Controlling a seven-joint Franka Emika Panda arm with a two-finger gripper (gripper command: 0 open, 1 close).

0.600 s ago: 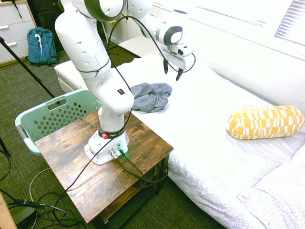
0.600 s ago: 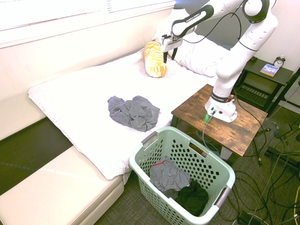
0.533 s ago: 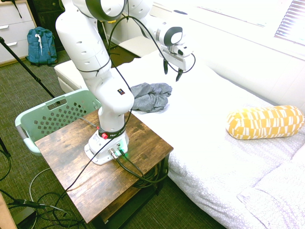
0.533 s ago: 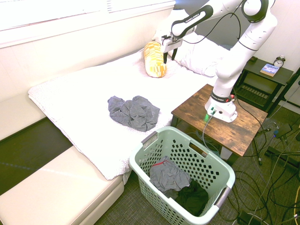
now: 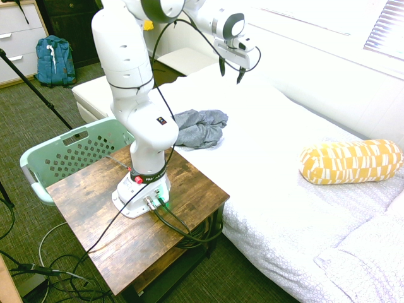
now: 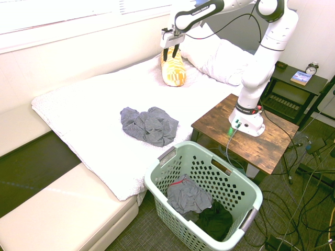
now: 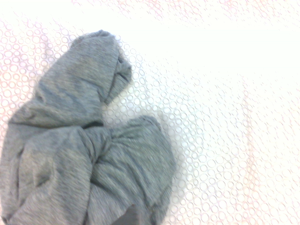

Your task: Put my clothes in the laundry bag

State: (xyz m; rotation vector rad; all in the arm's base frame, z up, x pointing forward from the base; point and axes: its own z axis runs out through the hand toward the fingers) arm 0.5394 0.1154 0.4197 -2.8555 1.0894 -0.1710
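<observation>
A crumpled grey garment point(image 5: 198, 128) point(image 6: 149, 125) point(image 7: 84, 154) lies on the white bed near its edge. The pale mint-green laundry bag point(image 5: 69, 154) point(image 6: 205, 192) stands on the floor beside the bed, with a grey garment point(image 6: 187, 196) and a dark one point(image 6: 215, 219) inside it. My gripper point(image 5: 231, 70) point(image 6: 168, 54) hangs open and empty high above the bed, well above and beyond the grey garment.
A yellow patterned bolster point(image 5: 351, 161) point(image 6: 172, 66) and white pillows point(image 6: 222, 57) lie at the bed's head. The wooden side table point(image 5: 136, 221) point(image 6: 251, 133) bears the arm's base. A blue backpack point(image 5: 54, 61) leans by the drawers. A cream bench point(image 6: 63, 209) adjoins the bed's foot.
The gripper has risen, still open. The clothes and basket have not moved.
</observation>
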